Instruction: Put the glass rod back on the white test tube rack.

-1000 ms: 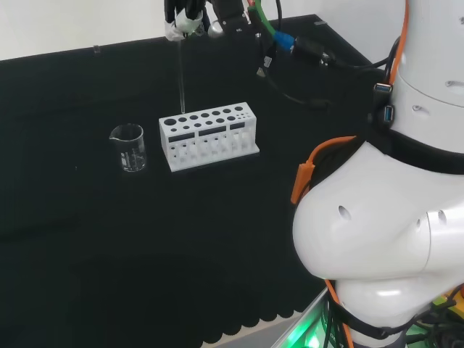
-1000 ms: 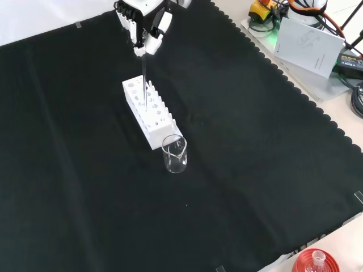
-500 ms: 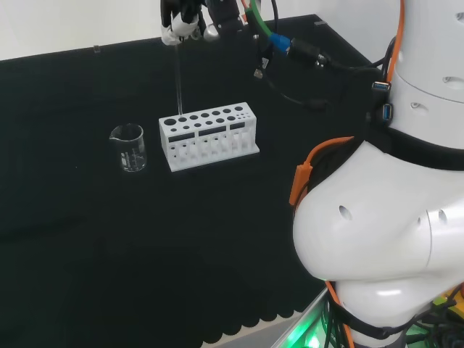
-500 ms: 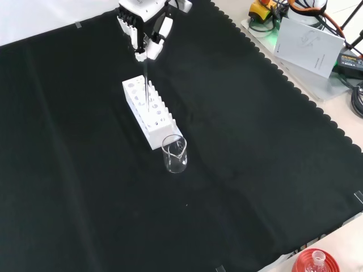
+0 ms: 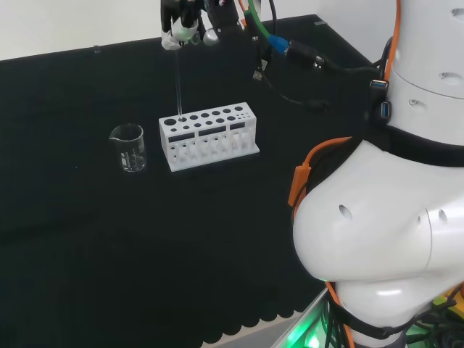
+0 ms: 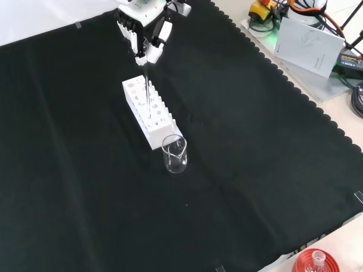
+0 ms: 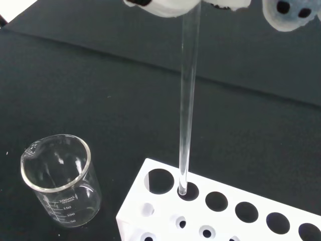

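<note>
The hand (image 6: 144, 31) hangs above the beaker-side end of the white test tube rack (image 6: 148, 112), its fingertips (image 5: 174, 38) pinched round the top of the glass rod (image 5: 177, 81). The rod hangs nearly upright. In the wrist view its lower tip (image 7: 182, 190) sits at the mouth of a large hole in the rack's outer row, the second hole from the rack's beaker-side end; whether the tip has passed below the top plate cannot be told. An empty glass beaker (image 6: 174, 153) stands on the black cloth (image 6: 255, 170) just beside that same end of the rack, apart from it. The rack lies near the middle of the cloth, well away from its scalloped edge.

Judged state: insertion is beginning and the rod is not yet released.

Risks: if the rod is slightly off the hole's axis, its tip may catch on the rim and push or tip the rack as the hand descends. An early release could let the rod drop hard through the hole. A sideways drift at the beaker-side end could knock the beaker.
</note>
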Controlling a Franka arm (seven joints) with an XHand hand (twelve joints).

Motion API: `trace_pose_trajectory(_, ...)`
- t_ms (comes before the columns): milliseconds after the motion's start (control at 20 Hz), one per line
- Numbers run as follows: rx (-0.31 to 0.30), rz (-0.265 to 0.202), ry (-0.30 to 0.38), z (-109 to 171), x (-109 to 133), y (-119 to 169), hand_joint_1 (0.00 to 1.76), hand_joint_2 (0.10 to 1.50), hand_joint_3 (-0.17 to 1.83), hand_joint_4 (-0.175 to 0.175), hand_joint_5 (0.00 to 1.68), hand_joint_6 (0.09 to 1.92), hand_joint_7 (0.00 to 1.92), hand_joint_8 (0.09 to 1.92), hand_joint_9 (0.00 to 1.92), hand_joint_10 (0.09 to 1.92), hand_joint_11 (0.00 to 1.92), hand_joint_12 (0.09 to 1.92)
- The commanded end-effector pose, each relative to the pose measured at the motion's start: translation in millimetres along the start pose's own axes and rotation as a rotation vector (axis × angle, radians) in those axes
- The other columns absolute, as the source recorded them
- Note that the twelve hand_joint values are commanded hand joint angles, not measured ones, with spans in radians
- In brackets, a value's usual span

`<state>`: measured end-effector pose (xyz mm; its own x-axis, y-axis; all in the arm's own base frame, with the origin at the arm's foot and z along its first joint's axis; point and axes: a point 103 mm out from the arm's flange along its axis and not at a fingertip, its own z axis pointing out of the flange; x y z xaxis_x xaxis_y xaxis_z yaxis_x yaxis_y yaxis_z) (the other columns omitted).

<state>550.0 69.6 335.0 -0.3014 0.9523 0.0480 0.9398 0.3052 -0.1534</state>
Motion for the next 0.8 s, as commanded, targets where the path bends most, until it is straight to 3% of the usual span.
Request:
trace_pose_trajectory(50, 0.009, 0.0, 0.009, 4.4, -5.1, 2.6, 1.33, 1.03, -0.17, -0.175, 1.34, 0.24, 1.64, 0.09, 1.65, 0.37, 1.62, 0.41)
trace_pose_trajectory(800, 0.043, -0.001, 0.004, 25.6, -5.9, 10.2, 1.33, 1.03, -0.17, -0.175, 1.34, 0.25, 1.64, 0.09, 1.65, 0.37, 1.62, 0.41)
